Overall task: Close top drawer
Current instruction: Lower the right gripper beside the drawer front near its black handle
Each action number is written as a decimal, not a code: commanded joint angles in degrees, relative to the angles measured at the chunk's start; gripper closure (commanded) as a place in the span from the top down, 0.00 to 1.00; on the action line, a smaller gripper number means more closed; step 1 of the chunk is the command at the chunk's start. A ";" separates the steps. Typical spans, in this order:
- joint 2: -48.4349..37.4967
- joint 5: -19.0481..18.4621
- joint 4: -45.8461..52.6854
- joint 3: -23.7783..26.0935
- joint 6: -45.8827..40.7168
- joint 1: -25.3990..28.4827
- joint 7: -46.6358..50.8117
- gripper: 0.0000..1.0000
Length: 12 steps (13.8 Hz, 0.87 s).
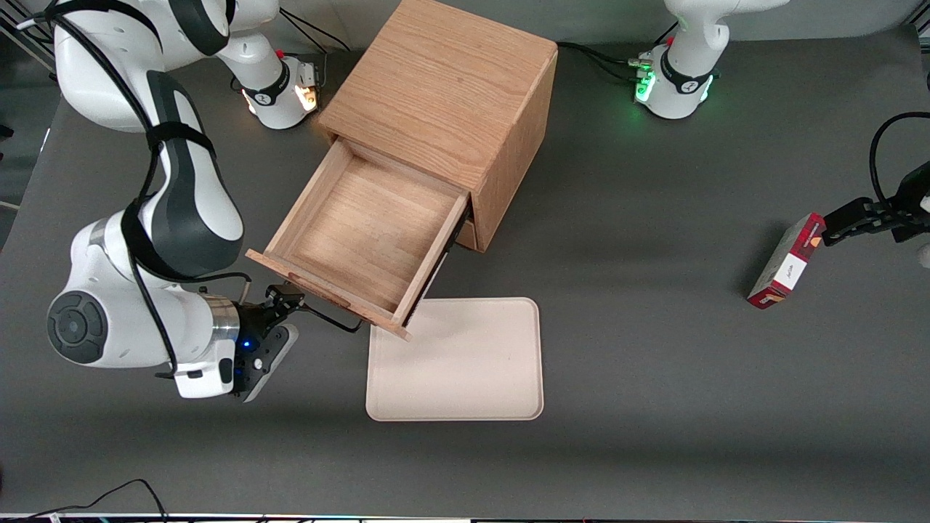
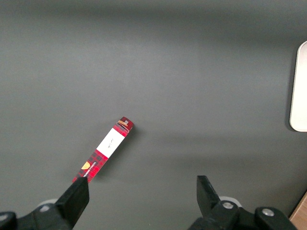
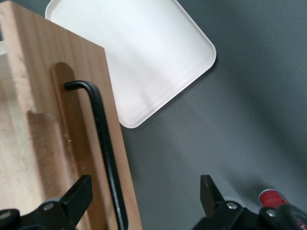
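- The top drawer (image 1: 367, 243) is pulled fully out at the cabinet's (image 1: 443, 94) seven o'clock; closing is not yet begun.
- The gripper (image 3: 146, 199), fingers spread and empty, probably straddles the black handle (image 3: 103, 143).

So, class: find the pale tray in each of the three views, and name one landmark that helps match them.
Front view: tray on the table, nearer the camera than the open top drawer, beside the gripper.
Left wrist view: only its rim shows.
Right wrist view: tray beside the drawer front.
Shared landmark: the tray's rounded corner.
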 commanded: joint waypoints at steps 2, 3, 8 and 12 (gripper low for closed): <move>-0.37 2.11 -3.31 0.14 1.57 -0.81 1.48 1.00; -0.38 3.08 -3.50 -0.12 1.39 -0.90 1.57 1.00; -1.60 3.61 -6.39 -0.13 0.78 -1.25 4.39 1.00; -3.27 4.84 -9.90 -0.04 0.78 -1.25 6.85 1.00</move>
